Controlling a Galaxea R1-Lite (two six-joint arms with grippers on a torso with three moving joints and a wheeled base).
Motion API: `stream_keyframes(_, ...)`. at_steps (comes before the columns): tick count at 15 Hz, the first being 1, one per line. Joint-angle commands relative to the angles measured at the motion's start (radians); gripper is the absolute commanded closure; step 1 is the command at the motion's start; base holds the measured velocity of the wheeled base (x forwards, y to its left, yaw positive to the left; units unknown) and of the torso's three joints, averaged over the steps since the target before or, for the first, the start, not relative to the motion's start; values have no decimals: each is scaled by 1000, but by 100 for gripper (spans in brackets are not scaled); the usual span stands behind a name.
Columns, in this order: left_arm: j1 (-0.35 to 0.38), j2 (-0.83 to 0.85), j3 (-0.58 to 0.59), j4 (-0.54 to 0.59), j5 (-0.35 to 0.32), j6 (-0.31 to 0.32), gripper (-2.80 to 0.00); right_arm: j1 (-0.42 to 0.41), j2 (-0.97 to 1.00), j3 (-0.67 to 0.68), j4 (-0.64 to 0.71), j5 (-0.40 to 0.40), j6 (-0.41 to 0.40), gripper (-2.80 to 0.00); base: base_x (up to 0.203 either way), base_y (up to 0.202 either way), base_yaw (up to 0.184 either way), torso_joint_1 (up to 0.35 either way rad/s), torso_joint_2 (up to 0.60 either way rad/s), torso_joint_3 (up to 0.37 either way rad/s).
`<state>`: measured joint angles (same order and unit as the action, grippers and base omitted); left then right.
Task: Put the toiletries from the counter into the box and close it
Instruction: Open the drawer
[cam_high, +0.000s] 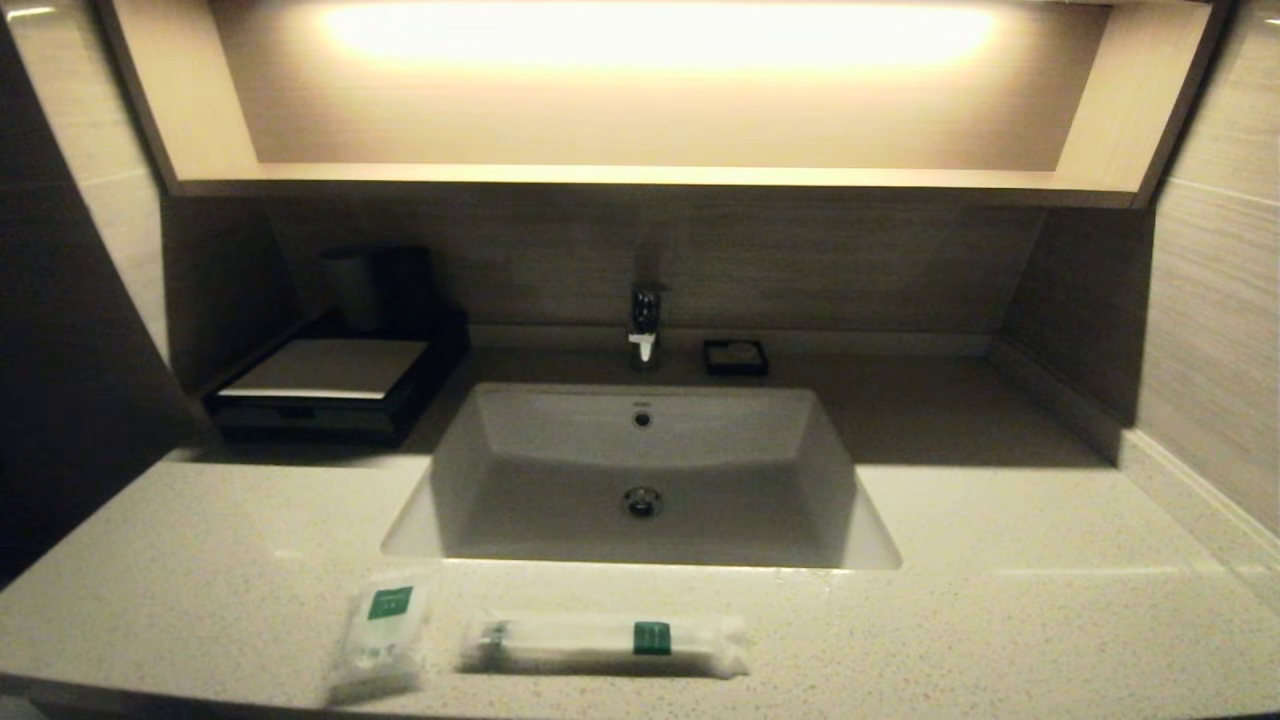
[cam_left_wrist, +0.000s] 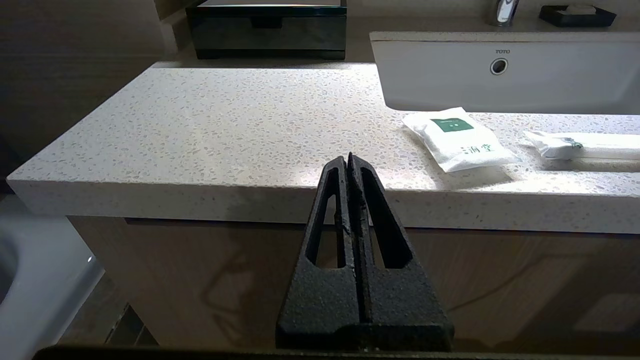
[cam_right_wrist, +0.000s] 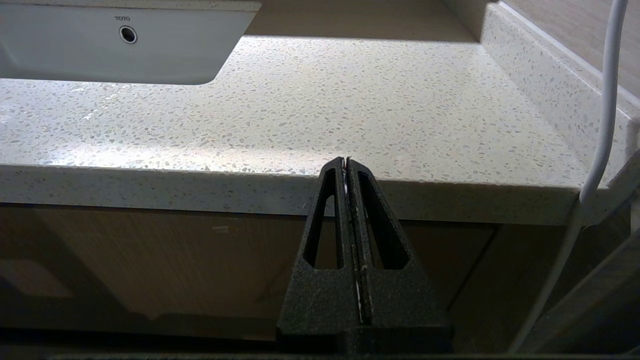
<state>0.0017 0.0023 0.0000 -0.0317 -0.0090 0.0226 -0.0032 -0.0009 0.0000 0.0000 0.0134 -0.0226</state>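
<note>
The box (cam_high: 325, 385) sat far left on the counter (cam_high: 1000, 590), drawer pushed in. Near the front edge lay the pouch (cam_high: 385, 640), then the long packet (cam_high: 605, 645) to its right (both before the sink (cam_high: 640, 480)). The left gripper (cam_left_wrist: 347, 160) hung below the edge, fingers pressed together; the right gripper (cam_right_wrist: 346, 162) likewise, holding nothing.

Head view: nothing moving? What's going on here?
Nothing is being handled. The left gripper and right gripper are both shut and empty, parked off the counter's front edge. The small pouch and long packet lie in front of the sink. The box sits back left, its drawer closed.
</note>
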Motion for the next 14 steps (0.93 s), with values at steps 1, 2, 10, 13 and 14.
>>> stream_keyframes(1,0,1,20,-2,0,0,0,0,1,2,0,0,0,0,0,0,0,0,0,0)
stream_keyframes(2,0,1,20,-2,0,0,0,0,-1,2,0,0,0,0,0,0,0,0,0,0)
stream_keyframes(10,0,1,-14,-7,1,33,0,0,1,2,0,0,0,0,0,0,0,0,0,0)
stream_keyframes(13,0,1,-150,56,-10,33,0,0,0,2,0,0,0,0,0,0,0,0,0,0)
stream_keyframes(14,0,1,-191,73,-10,33,0,0,1,2,0,0,0,0,0,0,0,0,0,0)
